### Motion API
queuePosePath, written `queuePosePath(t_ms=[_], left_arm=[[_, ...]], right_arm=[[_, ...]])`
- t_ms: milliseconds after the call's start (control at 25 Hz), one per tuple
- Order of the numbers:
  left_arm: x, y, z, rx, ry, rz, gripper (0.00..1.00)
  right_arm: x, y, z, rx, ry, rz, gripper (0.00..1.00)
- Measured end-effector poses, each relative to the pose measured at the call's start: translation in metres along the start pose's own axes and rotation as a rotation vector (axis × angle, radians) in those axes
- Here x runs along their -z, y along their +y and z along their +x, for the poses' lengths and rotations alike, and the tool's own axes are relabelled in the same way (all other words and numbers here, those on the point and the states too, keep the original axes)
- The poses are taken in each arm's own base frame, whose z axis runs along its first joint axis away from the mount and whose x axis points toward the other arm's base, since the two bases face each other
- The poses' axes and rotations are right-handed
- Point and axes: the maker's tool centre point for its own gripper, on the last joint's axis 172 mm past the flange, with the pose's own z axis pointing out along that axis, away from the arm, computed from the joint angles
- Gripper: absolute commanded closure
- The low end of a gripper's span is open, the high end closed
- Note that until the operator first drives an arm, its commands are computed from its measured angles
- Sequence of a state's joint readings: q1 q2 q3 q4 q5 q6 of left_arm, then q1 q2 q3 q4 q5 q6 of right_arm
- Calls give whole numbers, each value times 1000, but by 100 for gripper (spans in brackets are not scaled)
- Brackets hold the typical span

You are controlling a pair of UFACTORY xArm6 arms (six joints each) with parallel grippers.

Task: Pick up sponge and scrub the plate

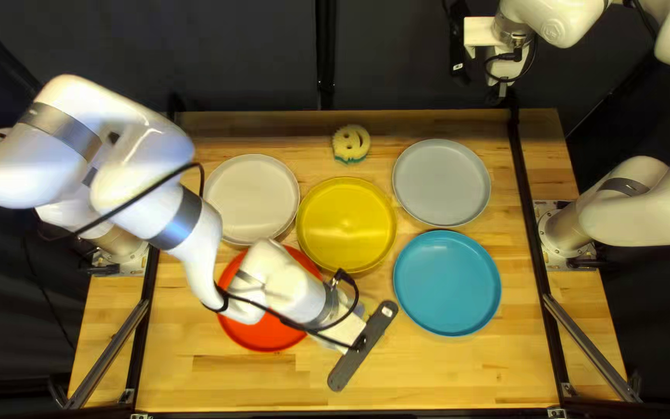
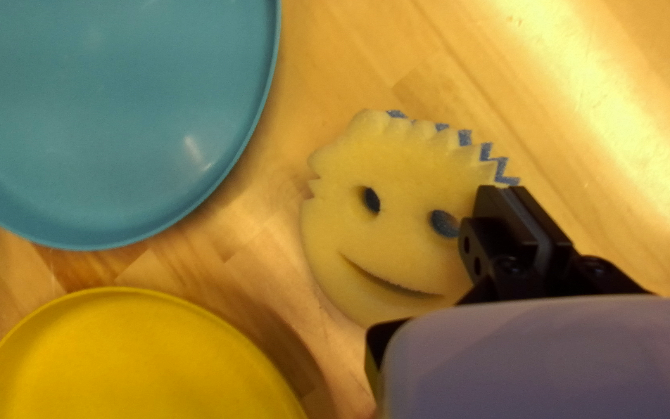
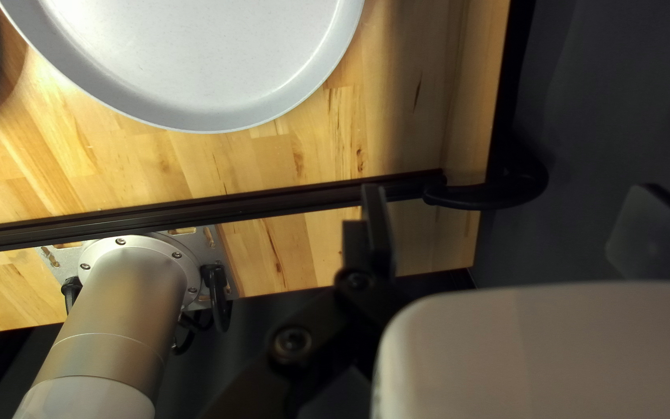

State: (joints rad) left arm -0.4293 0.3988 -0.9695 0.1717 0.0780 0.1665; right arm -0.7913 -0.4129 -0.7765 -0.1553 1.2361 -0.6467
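Observation:
Over the table's near part hangs my left gripper, its fingertips hidden. In the left wrist view my left gripper is shut with nothing held, above one edge of a yellow smiley sponge with blue jagged hair. A second smiley sponge lies near the far edge. My right gripper is beyond the far edge; in the right wrist view my right gripper stands open and empty. Plates are white, yellow, grey, blue and red, the red partly under my left arm.
Black rails run along both sides of the table. In the right wrist view, an arm base stands beside the rail, and the grey plate lies on the table beyond it. A dark curtain hangs behind.

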Motion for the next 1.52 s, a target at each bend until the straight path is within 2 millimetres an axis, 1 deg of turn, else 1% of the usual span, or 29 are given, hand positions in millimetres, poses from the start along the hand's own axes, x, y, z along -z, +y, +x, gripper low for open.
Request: queuePosePath(t_ms=[80,120,240,360,520,720,800,880,960,1120,1240,1360,1520], left_arm=[[6,-4,-7,-2,-5,-2,0],[12,-9,-11,0,-9,-2,0],[38,-26,-29,11,-29,-4,0],[71,-47,-57,33,-60,-12,0],[115,-74,-108,75,-119,-34,0],[164,-107,-183,146,-191,-64,0],[186,-117,-211,181,-217,-76,0],[209,-124,-234,211,-242,-89,0],[234,-129,-254,238,-266,-97,0],[284,-139,-286,292,-293,-85,0],[313,-141,-314,333,-307,-71,0],[338,-136,-337,371,-318,-52,0],[367,-119,-360,414,-330,-17,0]], right_arm=[[0,0,0,0,0,0,0],[0,0,0,0,0,0,0],[0,0,0,0,0,0,0],[0,0,0,0,0,0,0],[0,0,0,0,0,0,0],[0,0,0,0,0,0,0],[0,0,0,0,0,0,0],[0,0,0,0,0,0,0],[0,0,0,0,0,0,0],[0,0,0,0,0,0,0],[0,0,0,0,0,0,0],[0,0,0,0,0,0,0],[0,0,0,0,0,0,0]])
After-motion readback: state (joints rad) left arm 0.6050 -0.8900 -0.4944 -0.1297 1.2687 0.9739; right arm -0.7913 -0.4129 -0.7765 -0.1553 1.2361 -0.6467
